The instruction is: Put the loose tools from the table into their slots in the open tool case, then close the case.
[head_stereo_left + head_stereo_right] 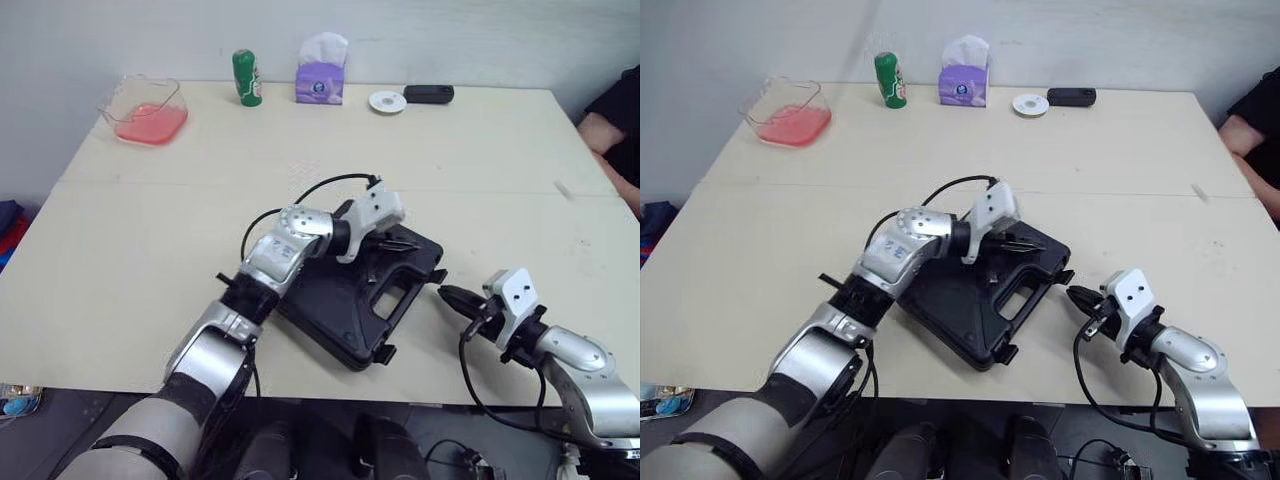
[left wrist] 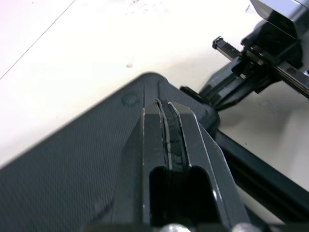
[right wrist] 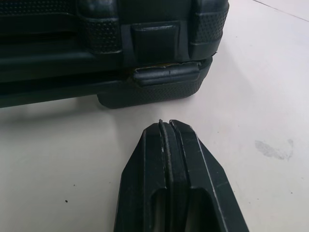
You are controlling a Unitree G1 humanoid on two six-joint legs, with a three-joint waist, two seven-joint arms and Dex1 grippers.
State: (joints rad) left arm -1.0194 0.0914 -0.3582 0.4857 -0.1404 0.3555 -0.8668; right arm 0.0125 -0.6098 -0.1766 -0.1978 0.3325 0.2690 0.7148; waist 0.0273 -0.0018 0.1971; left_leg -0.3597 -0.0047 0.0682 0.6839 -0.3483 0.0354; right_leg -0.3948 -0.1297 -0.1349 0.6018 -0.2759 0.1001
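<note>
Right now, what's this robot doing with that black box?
The black tool case lies closed on the table. The robot's left gripper, shut, is moving over its lid. The right gripper, also shut, sits low over the table beside the case, pointing at a latch without touching it. Whether the latch is fastened, I cannot tell.

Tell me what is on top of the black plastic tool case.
The left gripper, shut, is moving over the textured top of the black plastic tool case. The case is closed, so whatever lies inside is hidden.

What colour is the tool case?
The tool case is black, clearest in the left eye view.
</note>
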